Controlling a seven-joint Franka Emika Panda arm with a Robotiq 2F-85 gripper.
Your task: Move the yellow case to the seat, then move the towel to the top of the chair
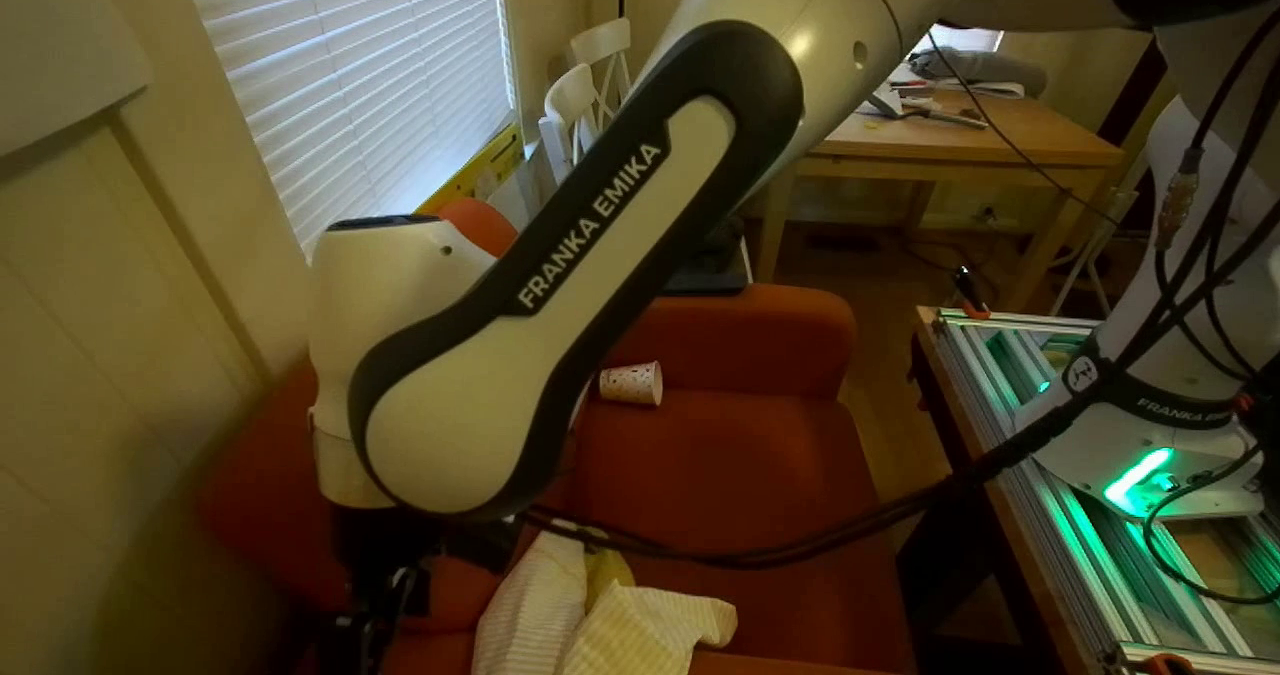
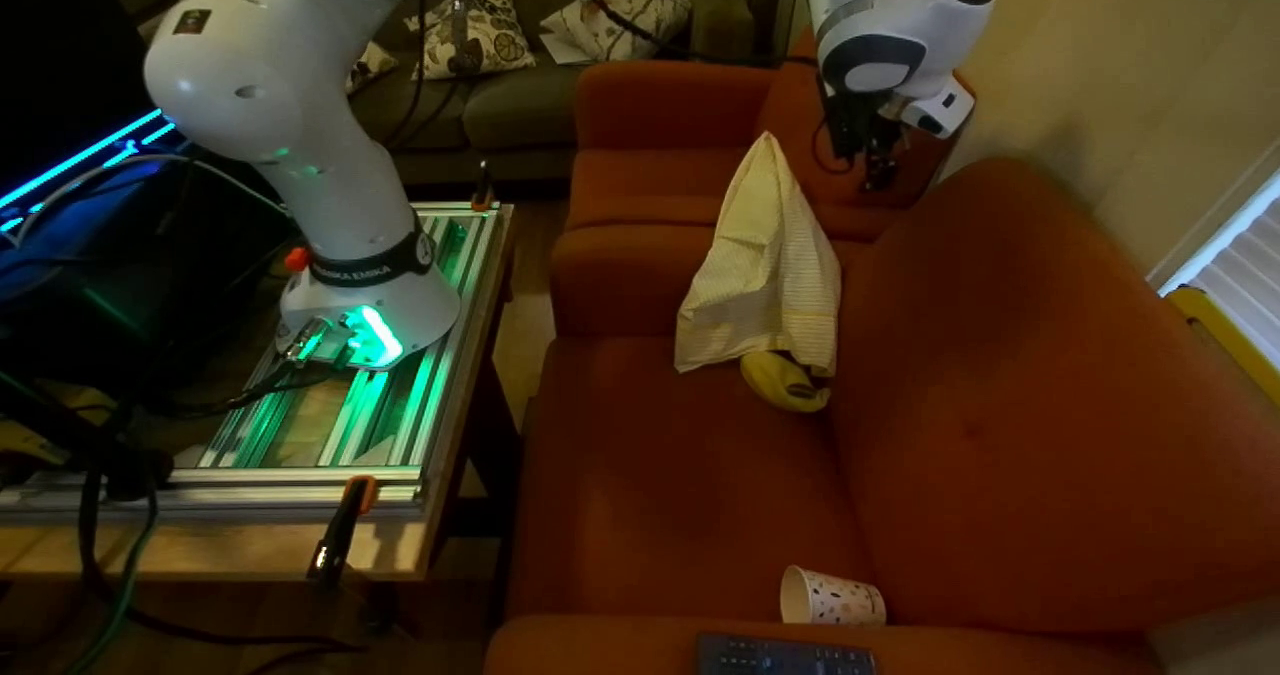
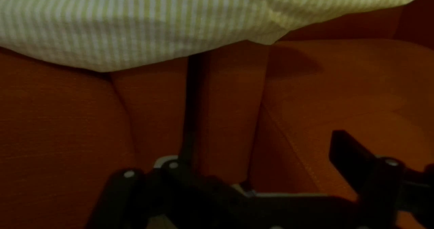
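My black fingers point(image 3: 352, 163) gape empty; the rounded yellow case point(image 2: 776, 380) looks delivered, so my step should be the striped cream cloth towel point(image 2: 768, 267): pinch, lift.

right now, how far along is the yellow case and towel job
Looks partly done: the yellow case lies on the seat, partly covered by the towel. In hand: nothing visible; the tool stands open, apart from the towel. Left: the towel appears draped over the arm of the chair, not on its top, so it likely needs grasping and moving up there.
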